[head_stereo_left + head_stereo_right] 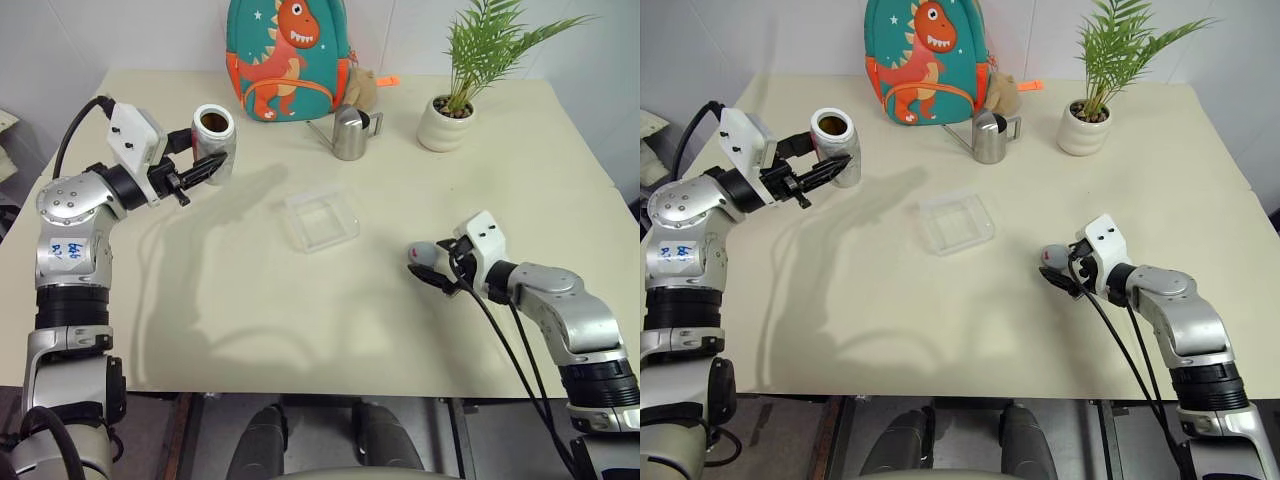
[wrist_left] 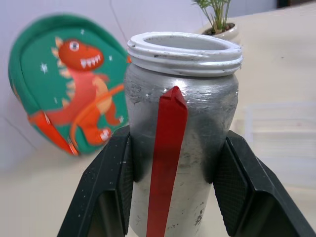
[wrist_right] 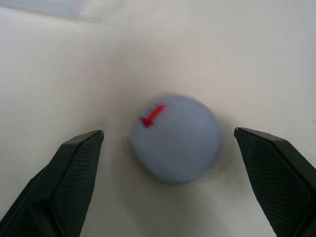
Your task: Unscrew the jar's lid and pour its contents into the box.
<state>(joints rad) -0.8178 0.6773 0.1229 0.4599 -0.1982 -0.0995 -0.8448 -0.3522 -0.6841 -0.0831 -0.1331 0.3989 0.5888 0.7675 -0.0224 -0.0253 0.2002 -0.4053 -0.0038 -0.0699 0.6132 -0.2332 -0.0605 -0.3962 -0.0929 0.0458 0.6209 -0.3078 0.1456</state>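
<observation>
My left gripper (image 1: pixel 208 166) is shut on the jar (image 1: pixel 216 142), a silvery cylinder with a red stripe, and holds it up over the table's left side. The jar (image 2: pixel 182 108) is roughly upright and has no cap; a brown patch shows inside its white threaded mouth (image 1: pixel 212 121). The lid (image 3: pixel 177 138), a round grey cap with a red mark, lies on the table at the right. My right gripper (image 3: pixel 169 133) stands open around the lid (image 1: pixel 421 252), its fingers apart from it on both sides. The box (image 1: pixel 293 214), a shallow clear tray, sits mid-table between the arms.
At the back of the table stand a green dinosaur backpack (image 1: pixel 288 55), a steel pitcher (image 1: pixel 350 132), a small brown plush toy (image 1: pixel 362 88) and a white pot with a plant (image 1: pixel 447 120). The table's front edge runs just below my right arm.
</observation>
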